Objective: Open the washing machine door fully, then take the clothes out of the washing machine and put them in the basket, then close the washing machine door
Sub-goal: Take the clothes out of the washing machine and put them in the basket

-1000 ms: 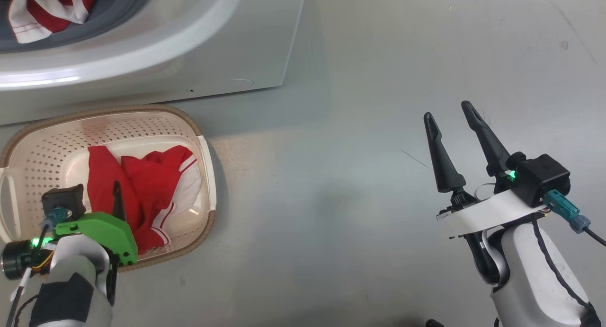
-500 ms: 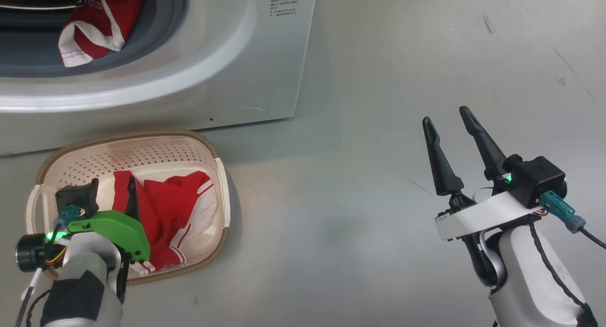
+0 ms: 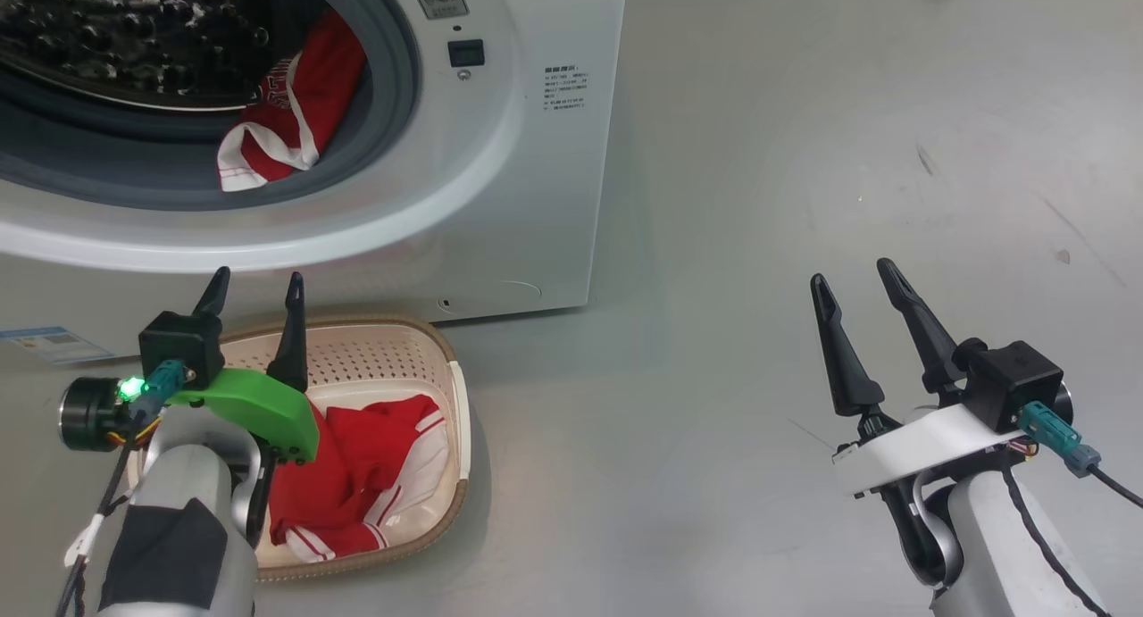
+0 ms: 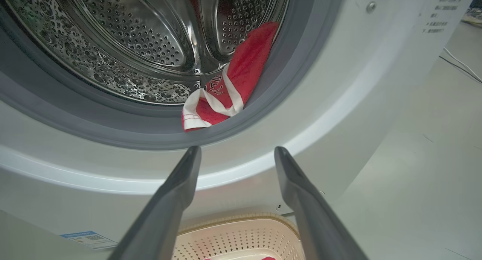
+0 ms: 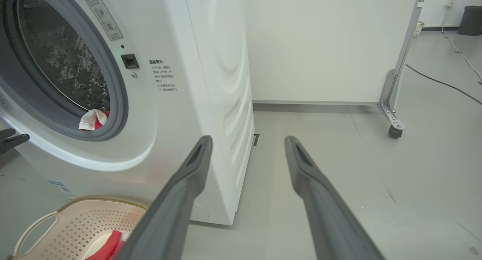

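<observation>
Your left end effector (image 3: 257,278) is open and empty. Its two dark fingers point up at the white front of the washing machine (image 3: 536,197), just below the round opening. It hangs over the far left part of the basket (image 3: 375,358), which sits on the floor (image 3: 714,376) close against the foot of the machine. Red clothes (image 3: 366,474) with white stripes lie crumpled in the basket, towards its near right side, and your left wrist hides part of them.

One red garment (image 4: 241,75) with white trim is in the machine. You will find it at the lower right of the opening, draped from the steel drum (image 4: 113,45) over the grey rubber ring (image 4: 293,64), with its white hem resting on the ring. In the left wrist view it lies above and between the fingers, well apart from their tips.

Your right end effector (image 3: 850,273) is also open and empty. It is over bare floor well to the right of the machine and basket, fingers pointing towards the far side. A small blue label (image 3: 49,342) sits low on the machine's front, at the far left.
</observation>
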Controlling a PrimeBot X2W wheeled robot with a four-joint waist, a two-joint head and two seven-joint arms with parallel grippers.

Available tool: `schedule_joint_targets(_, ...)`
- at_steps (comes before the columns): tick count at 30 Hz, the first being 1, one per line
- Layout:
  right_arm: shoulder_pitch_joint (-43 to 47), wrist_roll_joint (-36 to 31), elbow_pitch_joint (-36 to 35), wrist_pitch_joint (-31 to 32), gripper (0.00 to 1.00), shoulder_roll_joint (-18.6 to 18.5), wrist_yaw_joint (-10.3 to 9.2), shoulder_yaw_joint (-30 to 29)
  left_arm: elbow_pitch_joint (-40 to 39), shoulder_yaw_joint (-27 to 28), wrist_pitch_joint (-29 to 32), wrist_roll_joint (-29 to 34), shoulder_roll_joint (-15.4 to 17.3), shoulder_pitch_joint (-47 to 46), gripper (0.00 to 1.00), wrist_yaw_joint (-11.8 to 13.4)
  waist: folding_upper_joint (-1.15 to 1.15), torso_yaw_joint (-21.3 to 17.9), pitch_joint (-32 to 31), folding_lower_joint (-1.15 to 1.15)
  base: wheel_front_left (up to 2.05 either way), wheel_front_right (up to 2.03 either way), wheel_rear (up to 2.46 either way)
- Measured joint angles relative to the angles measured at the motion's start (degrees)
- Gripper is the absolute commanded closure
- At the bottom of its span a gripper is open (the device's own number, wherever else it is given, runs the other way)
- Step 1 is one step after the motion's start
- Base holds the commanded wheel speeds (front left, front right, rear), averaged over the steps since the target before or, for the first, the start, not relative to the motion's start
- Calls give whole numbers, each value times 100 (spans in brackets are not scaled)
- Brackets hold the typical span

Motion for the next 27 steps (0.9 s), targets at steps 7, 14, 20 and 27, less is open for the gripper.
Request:
schedule_joint_targets(7,246,-1,33,0,0,-10,0,-43,-630,-247,0,127,-34,335,0,-58,0,155,-467,0,0,0,0)
schedule_joint_targets(14,448,-2,33,0,0,-5,0,-54,-1090,-175,0,58,-38,860,0,-64,0,284,-875,0,0,0,0)
schedule_joint_targets(20,608,-2,-20,0,0,1,0,-163,-1483,-66,0,-126,-75,1235,0,-56,0,376,-1111,0,0,0,0)
schedule_joint_targets(27,700,-2,-109,0,0,32,0,-137,-1880,-22,-1,-175,-81,1607,0,3,0,452,-1202,0,0,0,0)
